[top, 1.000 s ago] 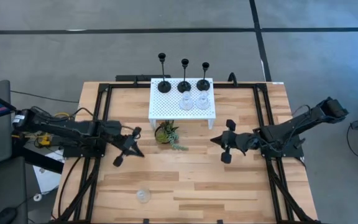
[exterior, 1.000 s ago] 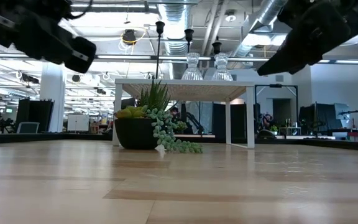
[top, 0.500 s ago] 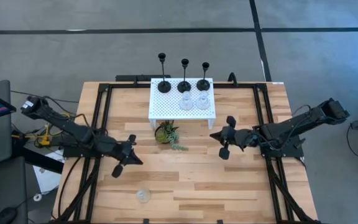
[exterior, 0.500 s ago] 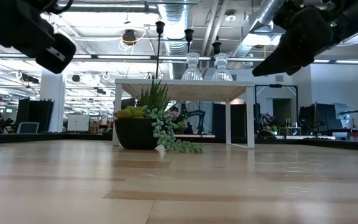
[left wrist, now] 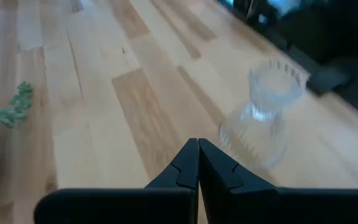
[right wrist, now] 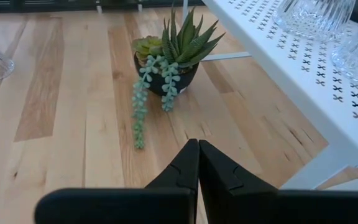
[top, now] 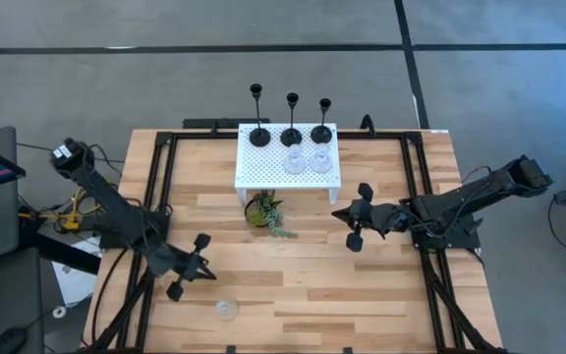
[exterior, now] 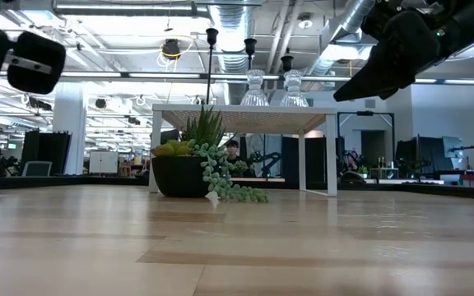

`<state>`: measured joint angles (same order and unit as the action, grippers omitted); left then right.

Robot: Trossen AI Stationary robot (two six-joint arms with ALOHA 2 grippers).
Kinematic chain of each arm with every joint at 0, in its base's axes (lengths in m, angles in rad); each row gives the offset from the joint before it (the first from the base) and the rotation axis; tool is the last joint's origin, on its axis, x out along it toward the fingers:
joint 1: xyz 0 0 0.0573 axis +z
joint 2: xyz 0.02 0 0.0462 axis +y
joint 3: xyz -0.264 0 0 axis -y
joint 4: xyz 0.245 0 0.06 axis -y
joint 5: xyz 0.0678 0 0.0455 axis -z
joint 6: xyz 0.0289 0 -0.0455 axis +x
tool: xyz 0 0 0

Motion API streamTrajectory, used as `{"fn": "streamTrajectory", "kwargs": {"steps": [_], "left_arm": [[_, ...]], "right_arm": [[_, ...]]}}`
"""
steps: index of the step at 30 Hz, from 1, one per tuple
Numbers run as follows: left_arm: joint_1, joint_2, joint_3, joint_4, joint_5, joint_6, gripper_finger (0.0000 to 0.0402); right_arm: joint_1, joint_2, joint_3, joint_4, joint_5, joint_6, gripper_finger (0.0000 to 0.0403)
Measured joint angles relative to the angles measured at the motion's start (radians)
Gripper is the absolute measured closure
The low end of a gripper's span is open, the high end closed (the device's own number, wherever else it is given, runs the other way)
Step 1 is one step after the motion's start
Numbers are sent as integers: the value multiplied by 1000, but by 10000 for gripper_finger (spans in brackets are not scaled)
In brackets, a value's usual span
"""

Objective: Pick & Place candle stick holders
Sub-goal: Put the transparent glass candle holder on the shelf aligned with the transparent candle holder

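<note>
Three black candle stick holders (top: 292,128) of differing heights stand by their round bases on the far part of the white perforated stand (top: 263,175). Two clear glass holders (top: 307,161) stand in front of them and also show in the right wrist view (right wrist: 316,15). A third clear glass holder (top: 226,309) stands upright on the table near its near edge, and shows in the left wrist view (left wrist: 263,115). My left gripper (top: 200,270) is shut and empty, above the table just short of that holder, to its left. My right gripper (top: 342,216) is shut and empty, right of the potted plant (top: 263,209).
The small green potted plant (right wrist: 169,59) stands on the table just in front of the stand, trailing a strand toward the near side. A black frame (top: 165,197) runs along the table's left, right and far edges. Bare wood lies between the two grippers.
My left gripper has swung from beside the plant toward the table's near edge and left, coming close to the loose glass holder, while its arm has turned about its base. My right gripper has shifted a little toward the plant. Nothing on the table has moved.
</note>
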<state>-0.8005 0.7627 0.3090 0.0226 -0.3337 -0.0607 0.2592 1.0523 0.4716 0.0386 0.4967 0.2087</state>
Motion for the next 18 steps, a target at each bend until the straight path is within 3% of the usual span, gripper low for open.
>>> {"fn": "streamTrajectory", "kwargs": {"steps": [5,9,12,18], "left_arm": [[-66,37,-71,30,-110,-22,399],[-82,22,-201,253,-120,8,399],[-84,15,-305,444,-69,83,399],[-84,12,-304,455,22,153,398]], "right_arm": [[0,0,0,14,1,2,403],[-1,0,0,35,4,2,403],[-1,0,0,56,22,2,403],[-15,0,0,79,28,2,403]]}}
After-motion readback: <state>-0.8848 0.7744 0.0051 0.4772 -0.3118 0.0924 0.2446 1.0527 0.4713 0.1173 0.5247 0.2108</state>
